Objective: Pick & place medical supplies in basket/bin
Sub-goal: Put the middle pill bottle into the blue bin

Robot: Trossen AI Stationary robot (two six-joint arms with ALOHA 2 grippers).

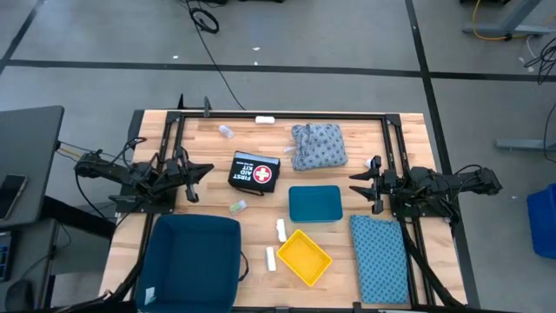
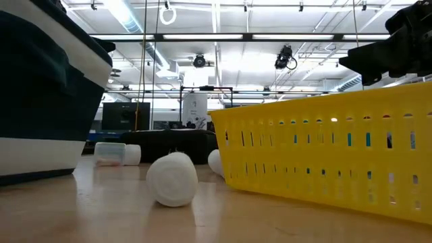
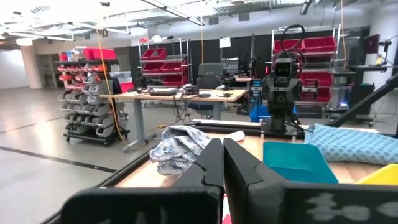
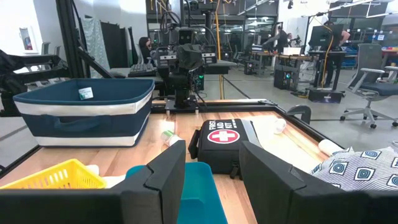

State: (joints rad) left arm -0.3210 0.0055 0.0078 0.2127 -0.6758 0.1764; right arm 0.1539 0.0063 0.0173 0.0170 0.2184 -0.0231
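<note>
Wooden surface (image 1: 261, 274) under a black frame, grey workshop floor around it; benches and red bin racks in the room behind. Both arms sit parked at the surface's two sides, nothing yet carried.

Risks, as judged from this layout: the white rolls (image 1: 281, 229) lie just beside the yellow basket (image 1: 304, 257), so a descent onto them could clip the basket rim and shove it; rolls and the clear vials (image 1: 237, 207) are round and likely to roll off under a slightly off-centre pinch; the grey-blue cloth bundle (image 1: 318, 145) is loose, so a shallow grasp may take only a fold and drag the rest; the flat blue cloth (image 1: 380, 258) lies flush on the wood, hard to get a finger under; the first aid kit (image 1: 255, 171) and teal box (image 1: 314, 203) crowd the middle and could be knocked.

Left hand (image 1: 196, 171): fingers pressed together, empty; nearest supplies are the vial by the kit and a second vial (image 1: 226, 131) toward the far edge, both apart from it; the navy bin (image 1: 193, 263) is near it, toward the front.

Right hand (image 1: 358, 184): fingers parted, holding nothing; the cloth bundle lies near on its far side, the flat cloth near on its front side, the teal box just inboard; no contact with any.
</note>
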